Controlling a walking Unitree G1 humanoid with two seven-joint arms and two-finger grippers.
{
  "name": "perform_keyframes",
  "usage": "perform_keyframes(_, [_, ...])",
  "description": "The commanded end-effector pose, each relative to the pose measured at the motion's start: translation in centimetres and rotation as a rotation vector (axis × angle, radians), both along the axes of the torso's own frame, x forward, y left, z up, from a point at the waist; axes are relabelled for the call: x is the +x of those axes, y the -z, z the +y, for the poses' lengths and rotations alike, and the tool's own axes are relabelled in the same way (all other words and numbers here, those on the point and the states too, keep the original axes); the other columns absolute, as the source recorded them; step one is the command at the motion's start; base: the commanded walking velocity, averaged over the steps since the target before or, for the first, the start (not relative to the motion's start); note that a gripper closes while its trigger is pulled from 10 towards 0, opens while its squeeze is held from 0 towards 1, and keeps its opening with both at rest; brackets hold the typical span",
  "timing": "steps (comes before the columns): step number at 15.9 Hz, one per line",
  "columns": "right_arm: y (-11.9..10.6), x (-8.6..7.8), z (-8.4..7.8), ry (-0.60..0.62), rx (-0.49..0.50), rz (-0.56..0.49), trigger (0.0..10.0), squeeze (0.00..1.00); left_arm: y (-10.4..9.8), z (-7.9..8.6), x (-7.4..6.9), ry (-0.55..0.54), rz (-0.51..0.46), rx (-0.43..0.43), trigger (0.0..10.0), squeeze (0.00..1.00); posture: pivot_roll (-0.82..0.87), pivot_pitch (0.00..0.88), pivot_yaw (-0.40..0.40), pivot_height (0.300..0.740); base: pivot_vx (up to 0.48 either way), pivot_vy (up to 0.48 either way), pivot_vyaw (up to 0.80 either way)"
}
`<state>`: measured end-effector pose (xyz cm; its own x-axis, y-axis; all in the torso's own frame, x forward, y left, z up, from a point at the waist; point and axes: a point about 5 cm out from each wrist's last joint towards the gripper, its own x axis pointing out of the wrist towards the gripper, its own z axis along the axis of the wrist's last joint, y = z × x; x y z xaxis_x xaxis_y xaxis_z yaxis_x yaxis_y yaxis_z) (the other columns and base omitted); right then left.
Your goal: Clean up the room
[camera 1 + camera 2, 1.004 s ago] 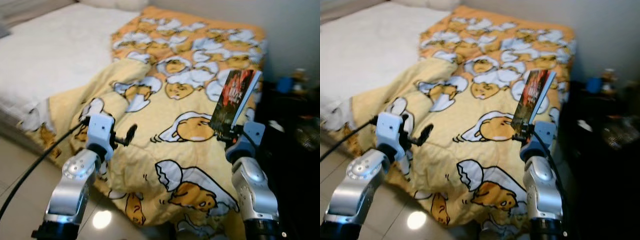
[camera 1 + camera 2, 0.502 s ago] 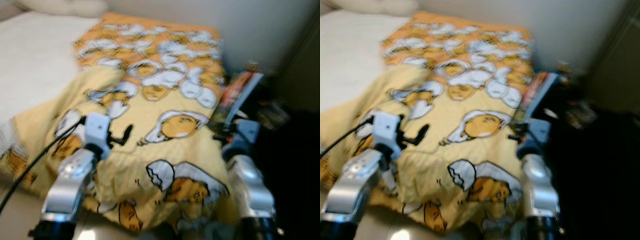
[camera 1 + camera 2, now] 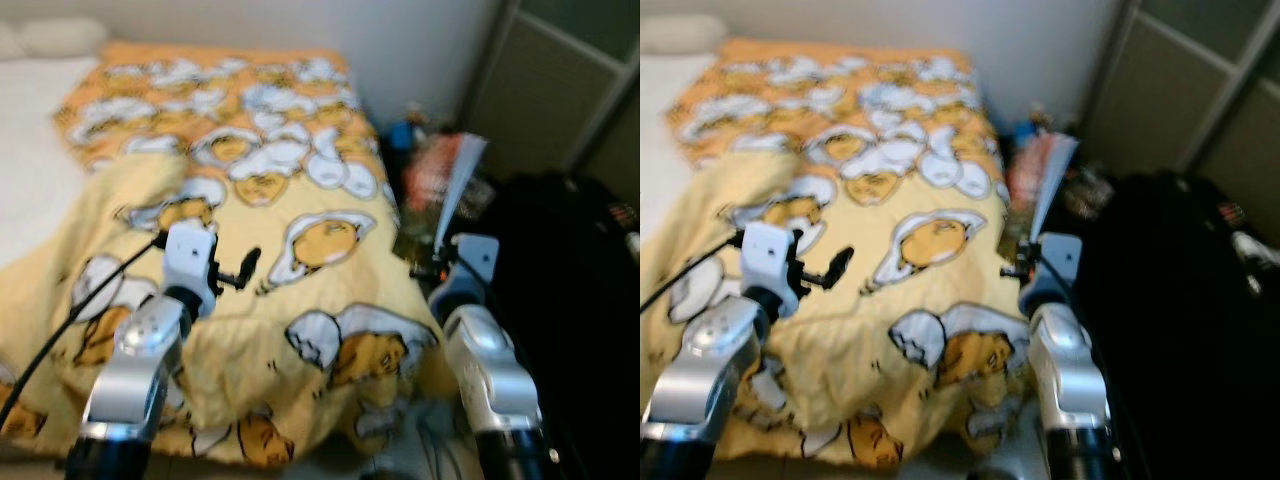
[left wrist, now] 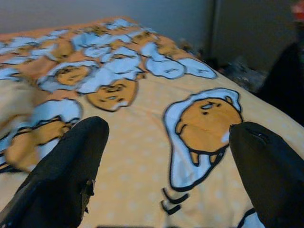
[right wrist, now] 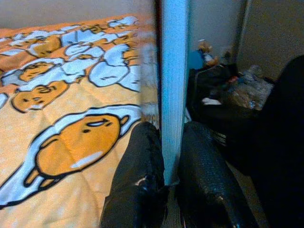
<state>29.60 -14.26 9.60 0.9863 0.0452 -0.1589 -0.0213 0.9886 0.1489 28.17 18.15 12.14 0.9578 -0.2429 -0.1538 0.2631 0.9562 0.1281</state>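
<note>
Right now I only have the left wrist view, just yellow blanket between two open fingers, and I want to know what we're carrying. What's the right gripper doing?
Observer: The right gripper is shut on an upright book.
Operator: Which side shows at the right wrist?
Observer: The book's page edge, pinched between both fingers.
Operator: What's to the right of the bed?
Observer: Dark clutter on the floor, before a panelled door.

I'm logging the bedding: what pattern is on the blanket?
Yellow-orange blanket printed with cartoon egg-yolk characters on white egg shapes; clearest in the left wrist view.
</note>
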Motion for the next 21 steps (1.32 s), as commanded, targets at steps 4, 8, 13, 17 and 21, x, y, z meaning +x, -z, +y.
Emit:
perform_keyframes(4, [-1.04, 0.44, -0.14, -0.022, -0.033, -0.039, 10.0, 0.0, -0.41, -0.48, 0.53, 0.002, -0.013, -0.009, 10.0, 0.0, 0.07, 0.0, 0.001, 0.74, 0.0, 0.399, -0.53])
perform_keyframes(8, [-1.3, 0.68, -0.22, -0.014, 0.007, -0.029, 10.0, 0.0, -0.34, -0.72, 0.67, 0.004, -0.014, -0.015, 10.0, 0.0, 0.08, 0.0, -0.008, 0.74, 0.0, 0.406, 0.0])
perform_keyframes(13, [-1.58, 0.95, 0.15, -0.005, -0.059, -0.057, 10.0, 0.0, -0.39, -0.55, 0.82, -0.006, -0.017, -0.017, 10.0, 0.0, 0.07, 0.0, 0.0, 0.74, 0.0, 0.409, 0.0])
perform_keyframes(17, [-1.34, 1.06, -0.35, 0.013, -0.012, -0.021, 10.0, 0.0, -0.5, -0.54, 0.96, -0.004, -0.019, -0.018, 10.0, 0.0, 0.08, 0.0, 0.003, 0.74, 0.0, 0.409, 0.0])
perform_keyframes(21, [-1.27, 1.08, -0.03, 0.005, -0.025, -0.036, 10.0, 0.0, -0.65, -0.24, 1.08, -0.01, -0.023, -0.011, 10.0, 0.0, 0.08, 0.0, 0.012, 0.74, 0.0, 0.412, 0.0])
